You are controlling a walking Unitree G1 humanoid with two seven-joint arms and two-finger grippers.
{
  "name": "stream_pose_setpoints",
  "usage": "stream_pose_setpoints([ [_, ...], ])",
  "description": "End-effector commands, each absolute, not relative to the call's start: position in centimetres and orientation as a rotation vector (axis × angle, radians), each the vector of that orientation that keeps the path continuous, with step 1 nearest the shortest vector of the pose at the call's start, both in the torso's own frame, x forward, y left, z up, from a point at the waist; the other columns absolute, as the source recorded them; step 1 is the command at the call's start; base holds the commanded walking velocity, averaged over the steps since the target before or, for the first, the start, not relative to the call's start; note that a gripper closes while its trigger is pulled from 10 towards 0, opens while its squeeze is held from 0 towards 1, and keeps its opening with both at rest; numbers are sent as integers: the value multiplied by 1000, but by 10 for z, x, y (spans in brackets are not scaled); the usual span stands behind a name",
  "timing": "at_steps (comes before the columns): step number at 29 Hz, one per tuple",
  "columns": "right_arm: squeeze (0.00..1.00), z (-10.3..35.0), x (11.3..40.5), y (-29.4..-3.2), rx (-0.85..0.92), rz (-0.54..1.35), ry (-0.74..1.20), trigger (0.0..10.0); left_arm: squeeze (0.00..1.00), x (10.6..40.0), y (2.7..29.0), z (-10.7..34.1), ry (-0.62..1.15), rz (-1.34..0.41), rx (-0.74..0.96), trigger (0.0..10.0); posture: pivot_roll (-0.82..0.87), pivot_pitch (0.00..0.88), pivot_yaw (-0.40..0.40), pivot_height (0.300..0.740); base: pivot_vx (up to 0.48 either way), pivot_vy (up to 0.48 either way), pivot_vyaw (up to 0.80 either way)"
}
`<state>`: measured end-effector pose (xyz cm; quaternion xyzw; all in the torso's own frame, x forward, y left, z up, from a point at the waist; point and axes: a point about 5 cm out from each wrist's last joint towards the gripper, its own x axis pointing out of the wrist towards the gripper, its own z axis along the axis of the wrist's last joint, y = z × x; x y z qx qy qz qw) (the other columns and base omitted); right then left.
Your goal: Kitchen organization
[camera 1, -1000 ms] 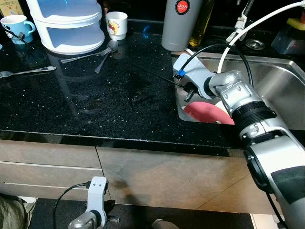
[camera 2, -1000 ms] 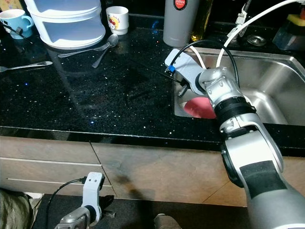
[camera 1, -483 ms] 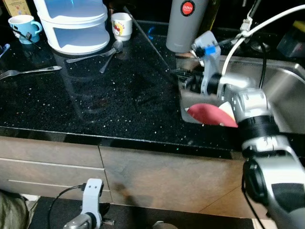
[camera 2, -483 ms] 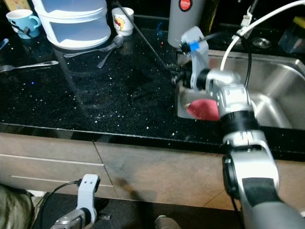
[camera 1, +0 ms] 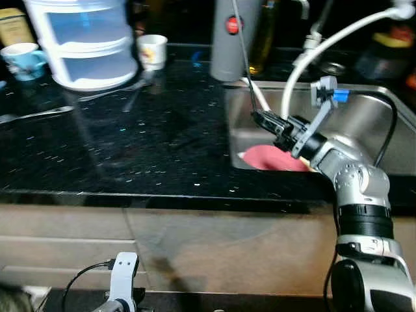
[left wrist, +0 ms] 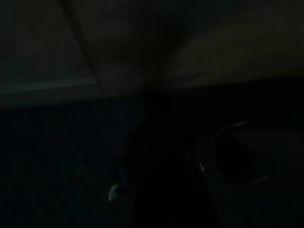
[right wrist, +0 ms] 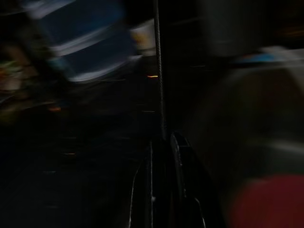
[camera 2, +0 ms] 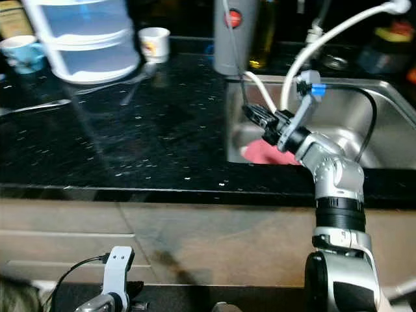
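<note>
The right gripper (camera 1: 260, 118) is pinching a thin metal skewer (camera 1: 238, 39) between closed fingers above the sink's (camera 1: 370, 107) nine-o'clock edge; a red plate (camera 1: 273, 158) is lying below, the skewer pointing toward twelve.

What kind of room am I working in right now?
Most likely a home kitchen: a black speckled countertop with a steel sink set into it, cups and cutlery lying out, and cabinet fronts below.
</note>
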<state>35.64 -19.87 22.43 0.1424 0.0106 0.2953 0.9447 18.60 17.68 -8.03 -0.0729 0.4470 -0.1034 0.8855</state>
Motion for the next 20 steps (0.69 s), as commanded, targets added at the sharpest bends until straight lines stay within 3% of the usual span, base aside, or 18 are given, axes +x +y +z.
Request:
stream_pose_setpoints([
  [1, 0, 226, 357, -197, 262, 575, 30, 10000, 0, 177, 179, -85, 973, -210, -137, 10000, -56, 0, -13, 740, 0, 0, 0],
  [5, 0, 216, 365, -205, -14, 394, 125, 10000, 0, 176, 177, -86, 984, -211, -141, 10000, -68, 0, -14, 740, 0, 0, 0],
  [11, 0, 213, 372, -199, -320, 313, 186, 10000, 0, 172, 175, -88, 1004, -211, -131, 10000, -83, 0, -14, 740, 0, 0, 0],
  [12, 0, 212, 376, -201, -453, 263, 217, 10000, 0, 169, 174, -89, 1014, -216, -122, 10000, -98, 0, -17, 740, 0, 0, 0],
  [20, 0, 222, 388, -210, -633, 143, 284, 10000, 0, 166, 160, -92, 1022, -236, -126, 10000, -136, 0, -20, 740, 0, 0, 0],
])
